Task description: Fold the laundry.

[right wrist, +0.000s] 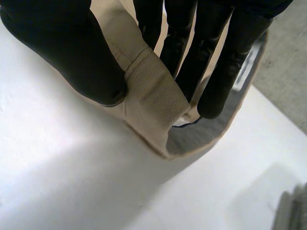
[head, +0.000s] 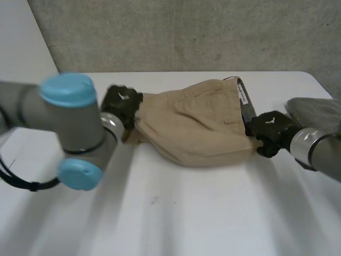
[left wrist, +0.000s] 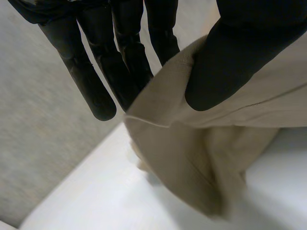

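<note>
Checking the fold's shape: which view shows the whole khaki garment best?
Head view: the khaki garment shows whole. The left wrist view has an edge pinched by the left robot hand; the right wrist view, the waistband in the right robot hand.

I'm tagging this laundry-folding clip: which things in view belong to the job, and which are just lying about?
In the job: tan garment; left robot hand, pinching one end of it; right robot hand, pinching its waistband end.
Lying about: white table; grey cloth, untouched at its edge.
</note>
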Controlling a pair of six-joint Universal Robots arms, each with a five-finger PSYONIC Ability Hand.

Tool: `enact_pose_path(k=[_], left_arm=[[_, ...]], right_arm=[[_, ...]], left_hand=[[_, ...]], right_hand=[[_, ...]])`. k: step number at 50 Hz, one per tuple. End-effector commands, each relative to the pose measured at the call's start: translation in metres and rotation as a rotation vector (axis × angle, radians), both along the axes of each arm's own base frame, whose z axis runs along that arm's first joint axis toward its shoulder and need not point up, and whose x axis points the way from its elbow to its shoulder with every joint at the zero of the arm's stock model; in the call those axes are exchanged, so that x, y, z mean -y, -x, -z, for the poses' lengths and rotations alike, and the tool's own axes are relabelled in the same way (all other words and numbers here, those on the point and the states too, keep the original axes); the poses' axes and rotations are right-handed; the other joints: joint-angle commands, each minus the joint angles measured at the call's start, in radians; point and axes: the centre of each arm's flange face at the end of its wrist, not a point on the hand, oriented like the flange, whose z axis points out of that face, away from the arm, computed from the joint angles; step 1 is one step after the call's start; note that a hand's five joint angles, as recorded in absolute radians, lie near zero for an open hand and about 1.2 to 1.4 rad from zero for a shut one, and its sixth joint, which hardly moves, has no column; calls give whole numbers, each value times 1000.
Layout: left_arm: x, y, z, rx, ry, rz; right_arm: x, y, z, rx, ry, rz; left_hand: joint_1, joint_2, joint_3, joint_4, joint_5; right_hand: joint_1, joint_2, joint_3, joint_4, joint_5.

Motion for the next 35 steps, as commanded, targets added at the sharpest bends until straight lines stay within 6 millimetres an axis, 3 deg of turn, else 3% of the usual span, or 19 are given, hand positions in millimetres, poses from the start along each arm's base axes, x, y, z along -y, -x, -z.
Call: enact_pose_path(k=[1, 2, 4, 9, 12, 14, 17, 20, 21, 24, 30, 35], left_arm=[[-43, -24, -80, -90, 43, 7], [-51, -27, -89, -111, 42, 24], [-56, -28, -93, -123, 34, 45], [-56, -32, -83, -116, -4, 64], [-37, -35, -56, -80, -59, 28], [-17, -35, -28, -52, -106, -2], [-2, -38, -8, -35, -142, -28], [6, -34, 11, -21, -178, -24], [9, -33, 19, -15, -188, -23], [15, -31, 30, -9, -192, -35], [7, -32, 28, -6, -191, -51], [-15, -43, 3, -39, -162, -61]], right_arm=[[-16, 4, -66, 12, 56, 2], [-19, 4, -78, 21, 78, 3], [-21, 3, -83, 25, 90, 0], [-27, -7, -77, 30, 65, -28], [-29, -23, -56, 35, 5, -56], [-21, -33, -33, 36, -25, -34], [-11, -43, -17, 34, -15, 4], [-1, -52, 1, 27, 0, 57], [4, -55, 10, 26, 3, 86], [16, -57, 19, 42, 34, 143], [26, -55, 20, 47, 86, 205], [24, -53, 23, 43, 78, 217]], left_hand=[[252, 201, 209, 198, 260], [252, 201, 209, 198, 260], [252, 201, 209, 198, 260], [252, 201, 209, 198, 260], [252, 201, 209, 198, 260], [252, 201, 209, 198, 260], [252, 201, 209, 198, 260], [-152, -203, -194, -205, -144], [-403, -454, -446, -457, -395], [-622, -673, -665, -676, -614], [-673, -723, -715, -726, -665], [-658, -709, -701, -712, -650]], right_hand=[[449, 221, 224, 210, 247], [449, 221, 224, 210, 247], [449, 221, 224, 210, 247], [449, 221, 224, 210, 247], [449, 221, 224, 210, 247], [449, 221, 224, 210, 247], [449, 221, 224, 210, 247], [449, 221, 224, 210, 247], [449, 221, 224, 210, 247], [449, 221, 224, 210, 247], [449, 221, 224, 210, 247], [449, 221, 224, 210, 247]])
